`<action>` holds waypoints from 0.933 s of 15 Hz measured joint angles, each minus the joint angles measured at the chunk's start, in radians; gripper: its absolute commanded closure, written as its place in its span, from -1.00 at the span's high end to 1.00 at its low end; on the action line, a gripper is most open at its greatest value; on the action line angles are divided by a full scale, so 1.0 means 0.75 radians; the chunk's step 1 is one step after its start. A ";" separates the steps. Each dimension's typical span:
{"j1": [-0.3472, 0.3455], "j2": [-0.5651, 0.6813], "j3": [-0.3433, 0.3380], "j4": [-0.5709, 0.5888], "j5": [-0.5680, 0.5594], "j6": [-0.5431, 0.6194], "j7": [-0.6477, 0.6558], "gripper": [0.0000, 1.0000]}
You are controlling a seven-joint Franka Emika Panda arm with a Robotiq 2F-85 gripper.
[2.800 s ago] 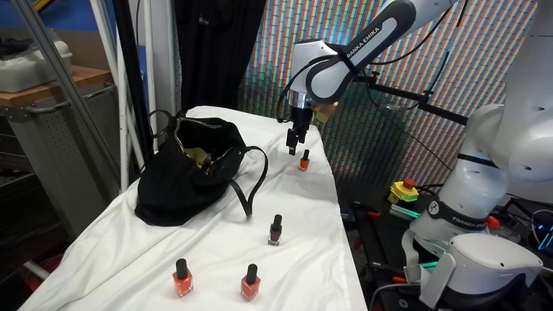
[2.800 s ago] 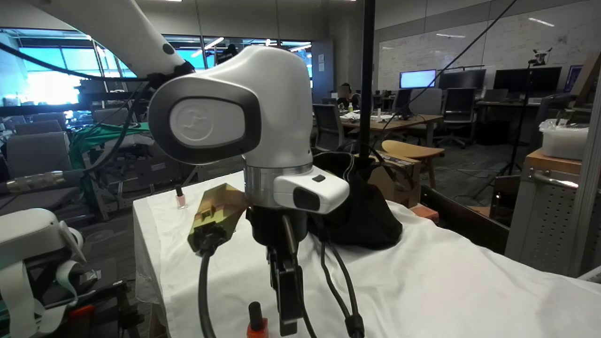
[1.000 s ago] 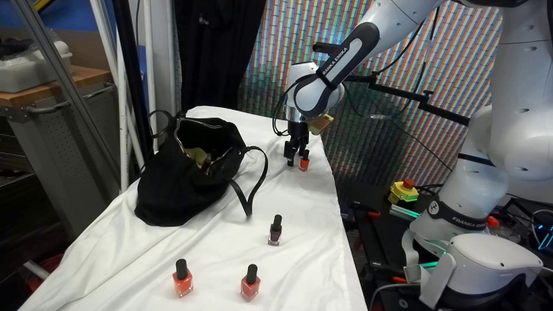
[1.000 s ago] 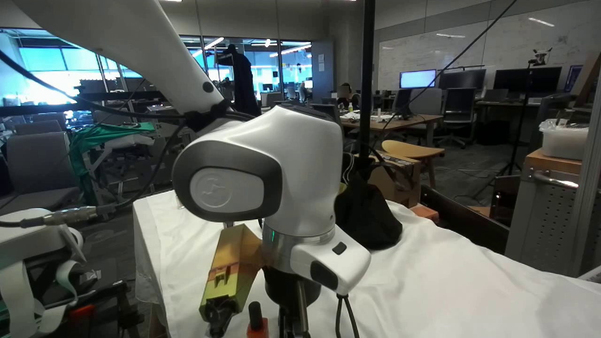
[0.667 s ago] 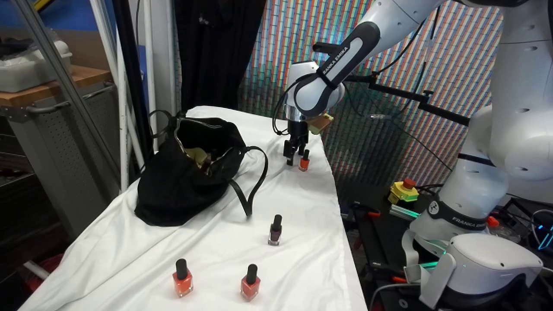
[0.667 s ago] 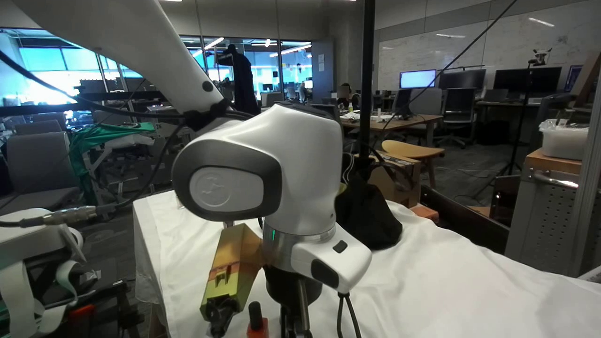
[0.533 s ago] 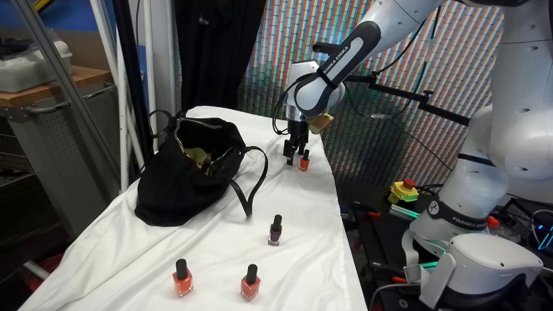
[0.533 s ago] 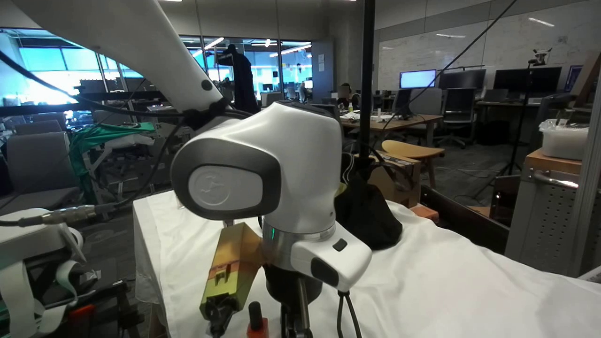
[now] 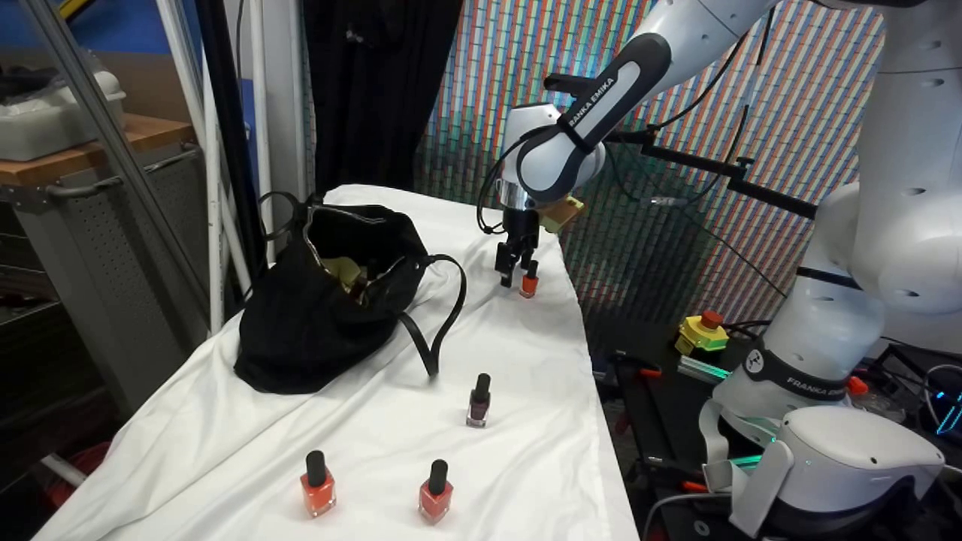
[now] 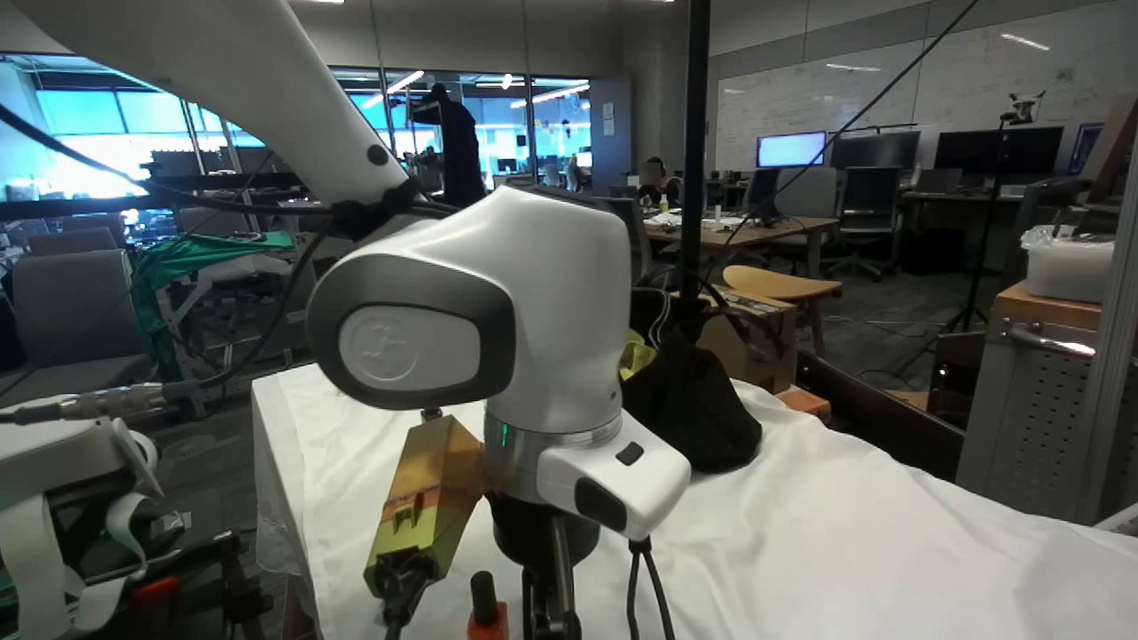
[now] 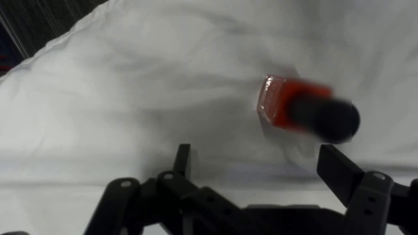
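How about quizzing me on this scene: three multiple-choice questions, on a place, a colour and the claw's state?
1. Where is the black bag?
A) floor
B) white cloth
C) cart

2. What colour is the bottle nearest the gripper?
A) red
B) green
C) blue

3. How is the gripper?
A) shut, empty
B) shut on the bottle
C) open, empty

1 B: an exterior view shows it resting on the white cloth.
2 A: the bottle looks red in the wrist view.
3 C: the wrist view shows its fingers apart, nothing held between.
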 measured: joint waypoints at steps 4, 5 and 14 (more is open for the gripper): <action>0.013 -0.054 0.000 -0.047 -0.017 -0.001 -0.002 1.00; 0.016 -0.070 0.000 -0.061 -0.025 -0.001 -0.001 1.00; 0.035 -0.152 0.001 -0.152 -0.047 -0.001 -0.004 1.00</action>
